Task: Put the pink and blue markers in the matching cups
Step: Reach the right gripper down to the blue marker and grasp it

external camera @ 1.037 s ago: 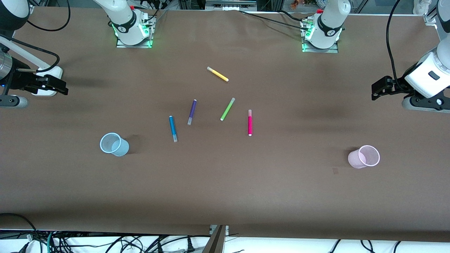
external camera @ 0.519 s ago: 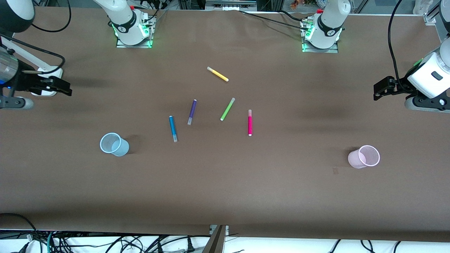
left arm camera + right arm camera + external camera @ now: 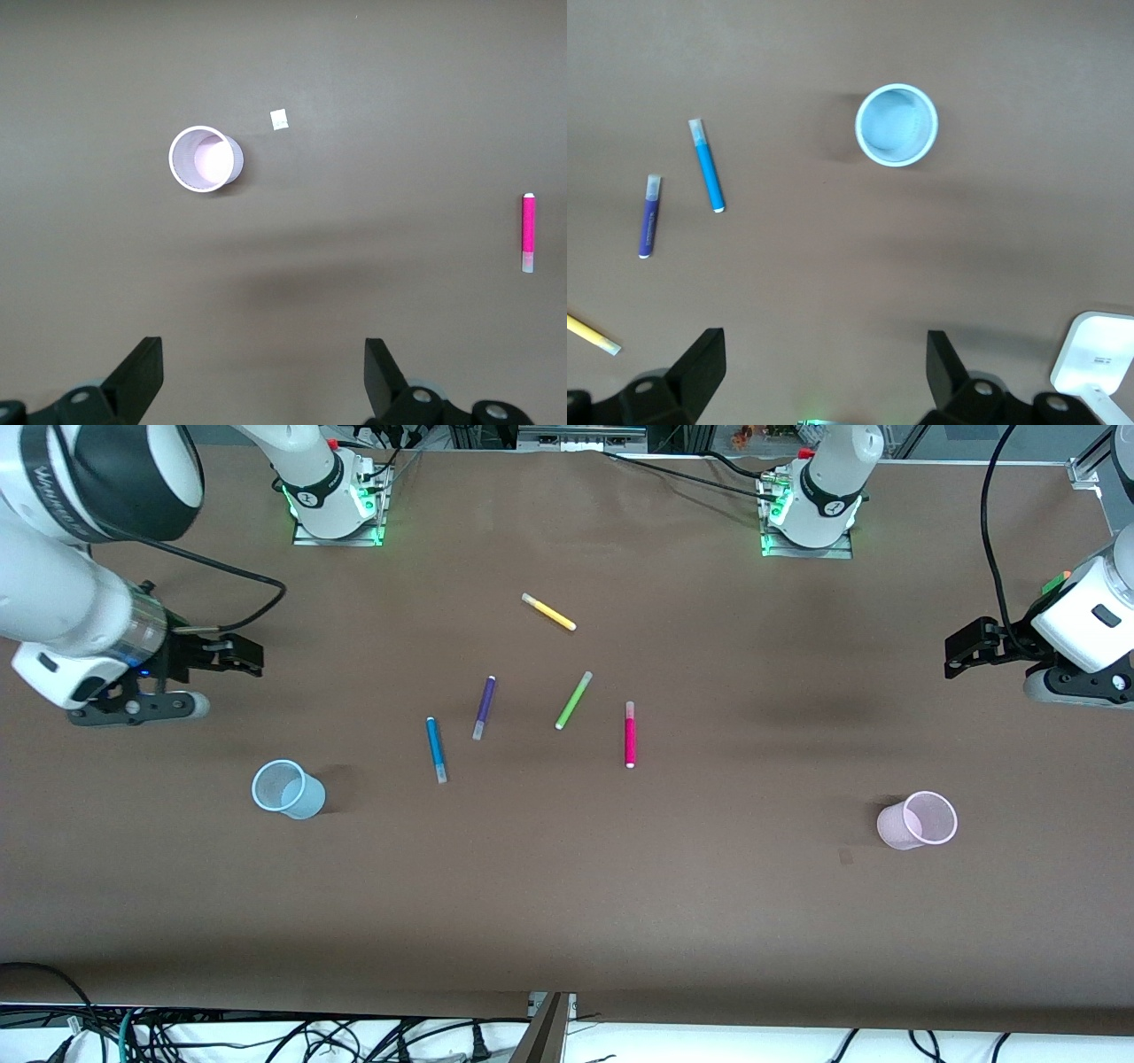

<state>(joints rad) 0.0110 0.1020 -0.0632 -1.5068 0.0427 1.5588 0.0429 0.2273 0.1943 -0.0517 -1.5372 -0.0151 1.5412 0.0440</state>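
The right claw point(image 3: 251, 657) is on the move; a second ago it hung at the very edge of the table point(image 3: 567, 921) at the right arm's end, and now it has swung well inward, closing the gap toward the blue marker point(image 3: 435, 749); its jaws stand wide apart in the right wrist view and hold nothing. The blue marker is our landmark, lying flat and untouched; the blue cup point(image 3: 287, 789) stands upright a little nearer the front camera than it, toward the right arm's end; the dark purple marker point(image 3: 484, 707) lies just beside it, slightly farther from the camera; the green marker point(image 3: 573, 700) and the pink marker point(image 3: 630, 734) lie past the purple one toward the left arm's end, the yellow marker point(image 3: 548, 612) farthest from the camera of the lot; the pink cup point(image 3: 919, 820) stands upright well apart, at the left arm's end. The left claw point(image 3: 955, 657) has crept outward only slightly, hovering over the table edge at its own end; jaws equally wide, empty. None of the markers or cups has shifted; so nothing is sorted yet, and my read is that the right arm is opening the play with a reach for the blue marker; the purple one close by is the trap, since a wide descent could nudge it.
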